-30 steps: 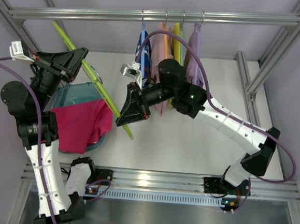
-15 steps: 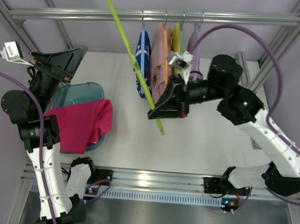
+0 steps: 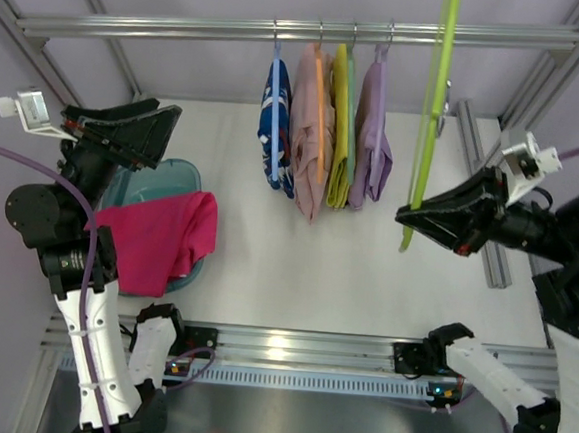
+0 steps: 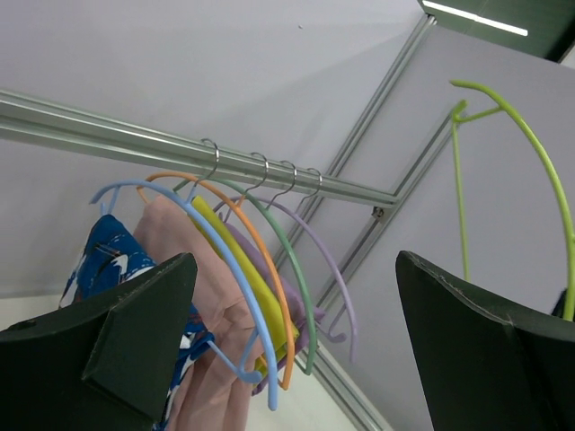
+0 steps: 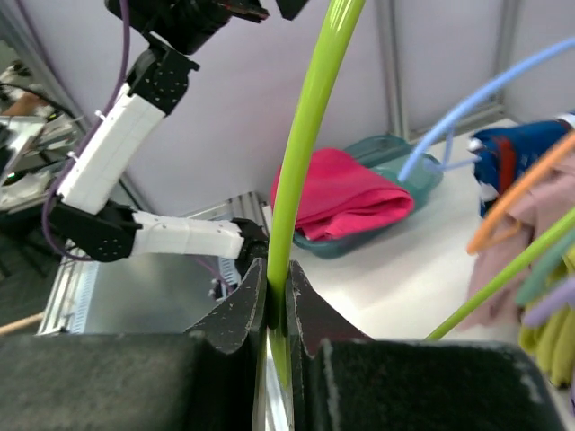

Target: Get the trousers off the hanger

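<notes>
Top external: hanger (image 3: 433,117) top cut off, right pincer (image 3: 410,214) clenched on it; left pincer (image 3: 166,132) released.

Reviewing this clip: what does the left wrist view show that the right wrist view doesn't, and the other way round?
Left wrist only: the rail with metal hooks over it, and a clear look at the left fingers, wide open and empty. Right wrist only: the right fingers shut on the hanger, the trousers lying bunched in the teal tub, and the left arm. Both: the hanger, bare, and the blue hanger.
</notes>
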